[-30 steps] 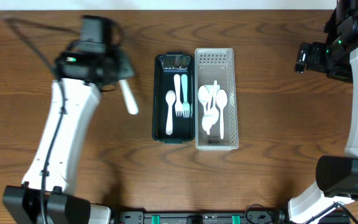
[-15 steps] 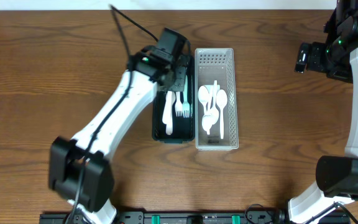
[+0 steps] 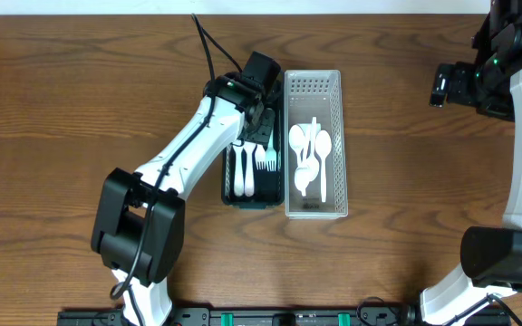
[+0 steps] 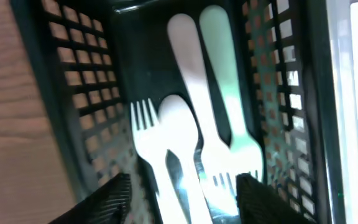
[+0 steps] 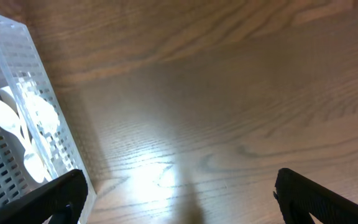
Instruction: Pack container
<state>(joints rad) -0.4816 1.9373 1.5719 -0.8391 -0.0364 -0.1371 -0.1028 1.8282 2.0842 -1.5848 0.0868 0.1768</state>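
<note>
Four utensils lay in the black mesh basket (image 4: 79, 93) directly under the left gripper (image 4: 185, 196). They were a white fork (image 4: 145, 127) with tines pointing away from the wrist, a round-ended white piece (image 4: 180, 121) that was probably a spoon, a second white fork (image 4: 194, 81) and a mint-green fork (image 4: 225, 93), the last two just beyond the fingertips.

The left jaws stood wide apart on either side of the near fork's handle, pinching nothing that I could see. The right gripper (image 5: 179, 180) was also spread wide and empty, hovering over the bare wooden table (image 5: 229, 93). The white basket (image 5: 17, 81) of white spoons (image 3: 311, 149) sat off to its left in the wrist view.

Risk, as I judge it: the left fingers sat above the basket, near the mesh walls — a descent that isn't straight down could catch a wall and drag or tip the basket. A fingertip brushing the near fork's handle could flick it out. Anything still left to pack — couldn't tell.
</note>
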